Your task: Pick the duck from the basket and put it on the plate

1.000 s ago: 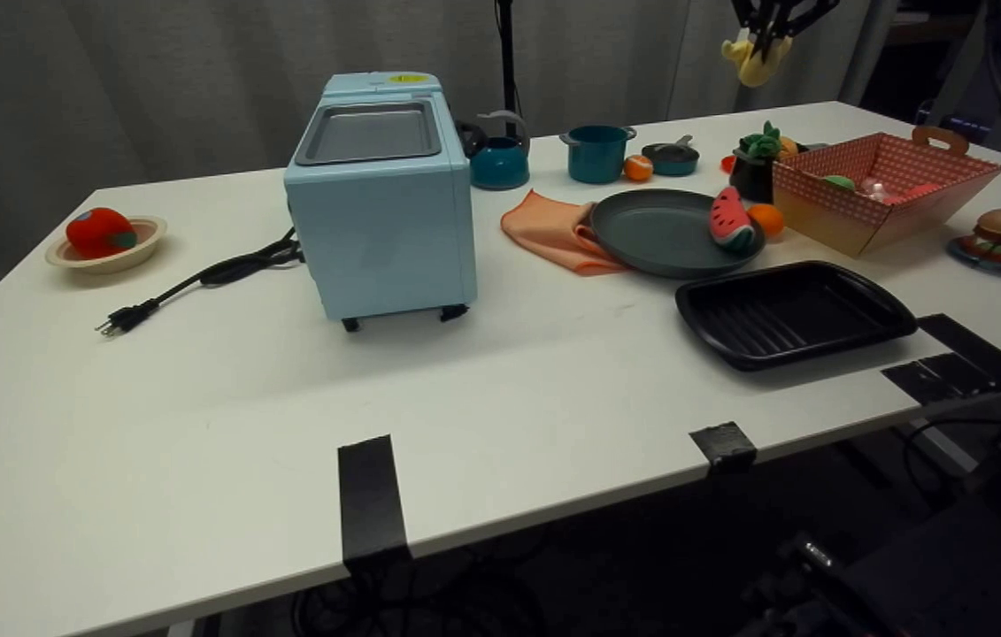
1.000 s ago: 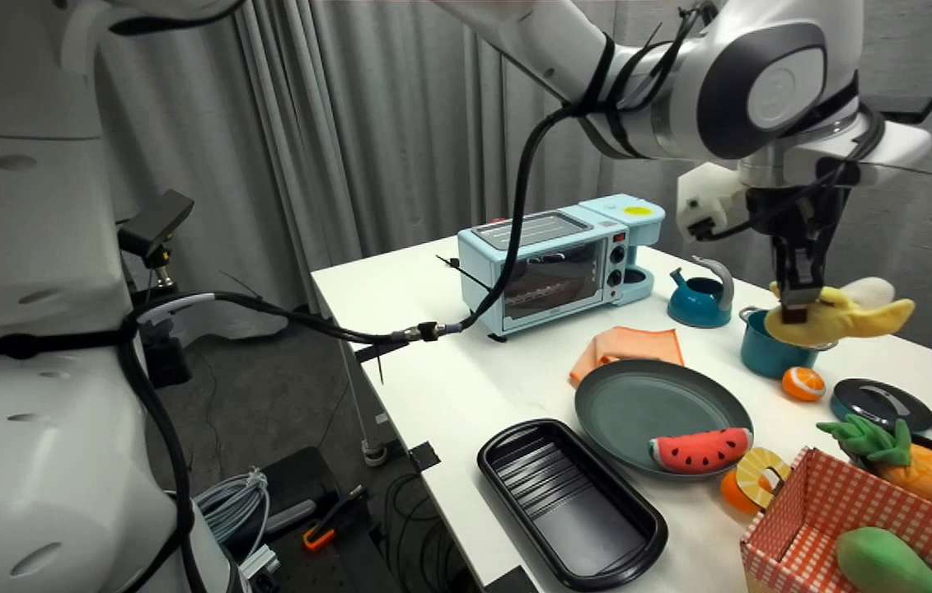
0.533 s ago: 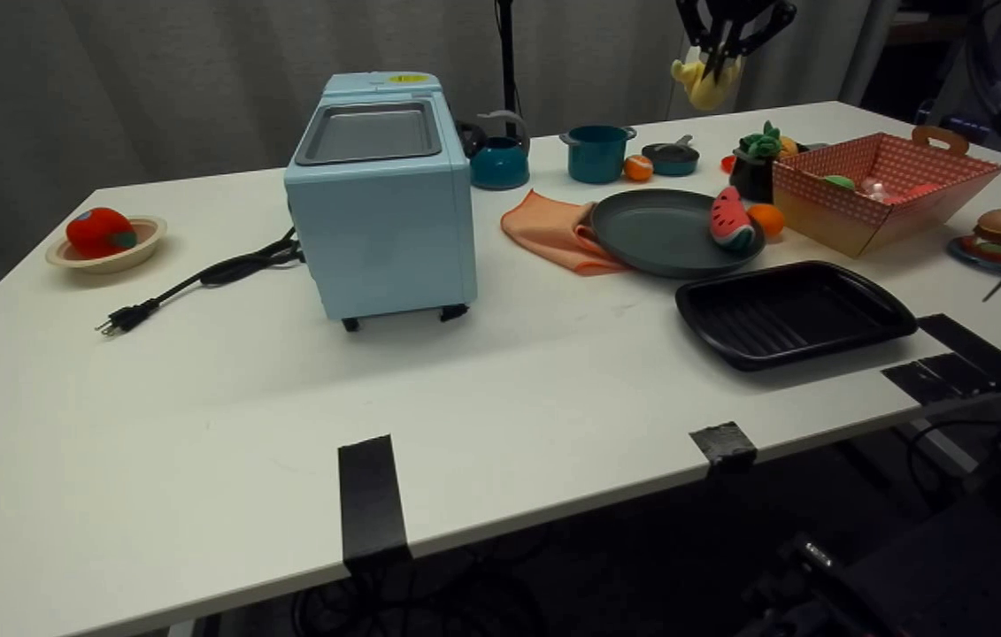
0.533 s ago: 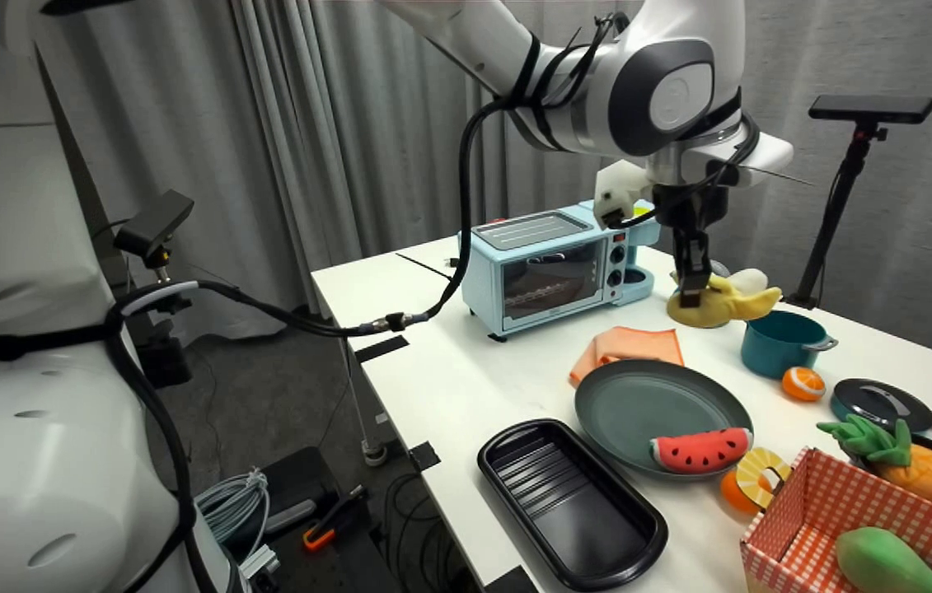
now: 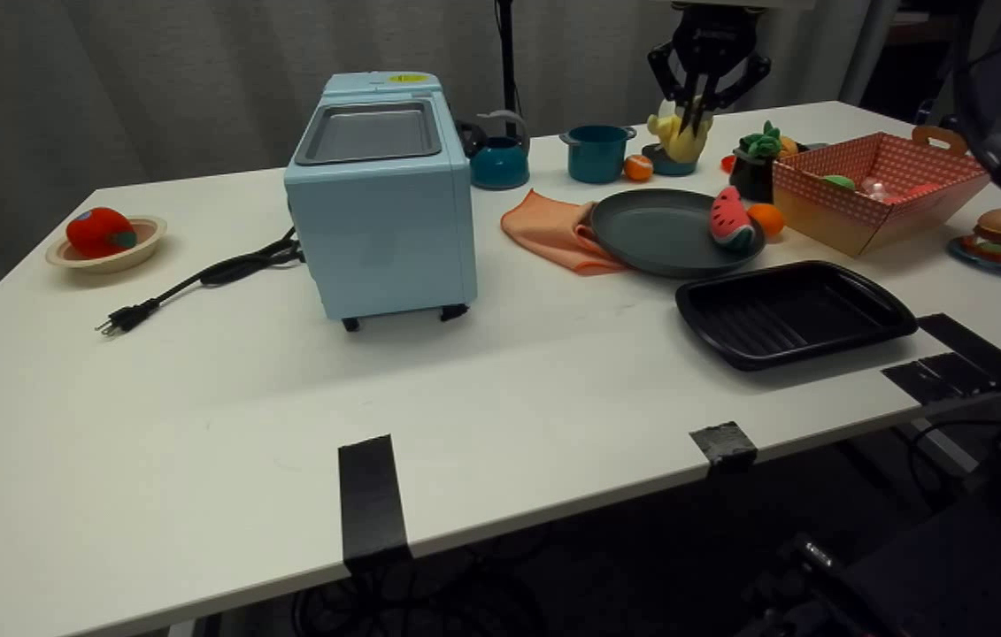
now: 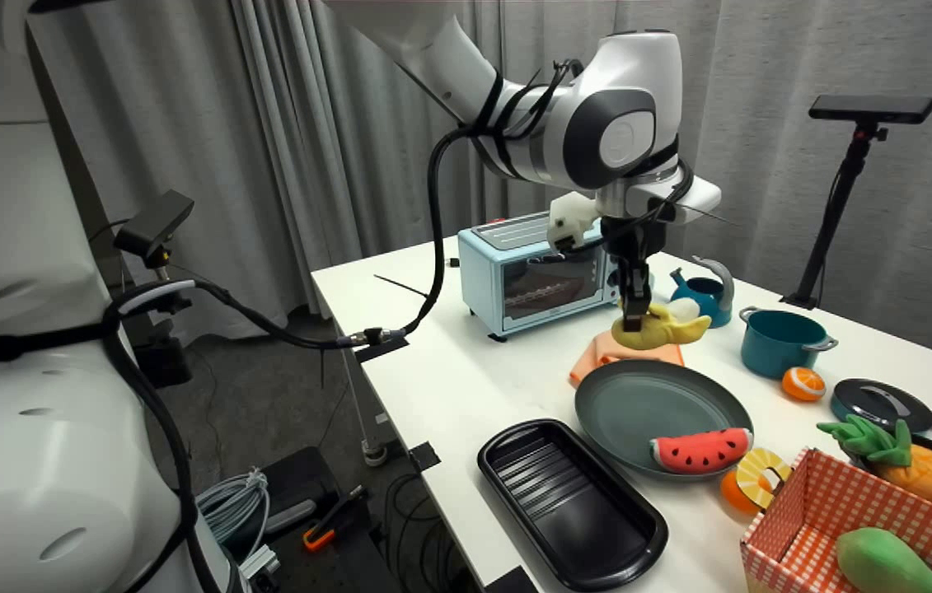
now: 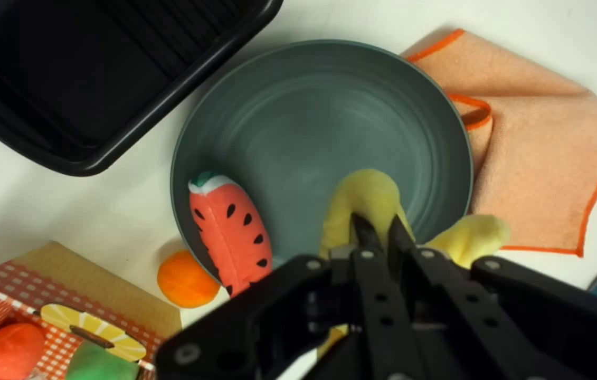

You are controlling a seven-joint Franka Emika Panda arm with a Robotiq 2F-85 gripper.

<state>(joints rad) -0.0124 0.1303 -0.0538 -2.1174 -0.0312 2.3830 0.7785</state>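
Note:
The duck, a pale-yellow soft toy [image 6: 667, 327], hangs in my gripper [image 6: 637, 317], whose fingers are shut on it. The duck [image 5: 675, 140] and the gripper [image 5: 696, 119] also show in an exterior view. In the wrist view the duck [image 7: 366, 191] sticks out past the fingertips [image 7: 378, 224], over the near part of the round dark grey plate [image 7: 309, 132]. The plate shows bare in its middle in both exterior views [image 5: 655, 232] [image 6: 647, 399]. The duck is above the plate, apart from it. The red-orange checked basket [image 5: 819, 212] stands beside the plate; part of it shows in the wrist view [image 7: 113, 274].
A watermelon slice [image 6: 700, 450] lies on the plate's edge. A black ridged tray [image 6: 573, 502], an orange cloth [image 7: 546, 169] and an orange fruit [image 7: 187, 279] lie around the plate. A teal pot [image 6: 787, 342] and a light-blue oven [image 6: 548, 272] stand further off.
My gripper has moved down and leftward in both exterior views with the duck in it, from near the pot to above the plate. The plate and basket have not moved.

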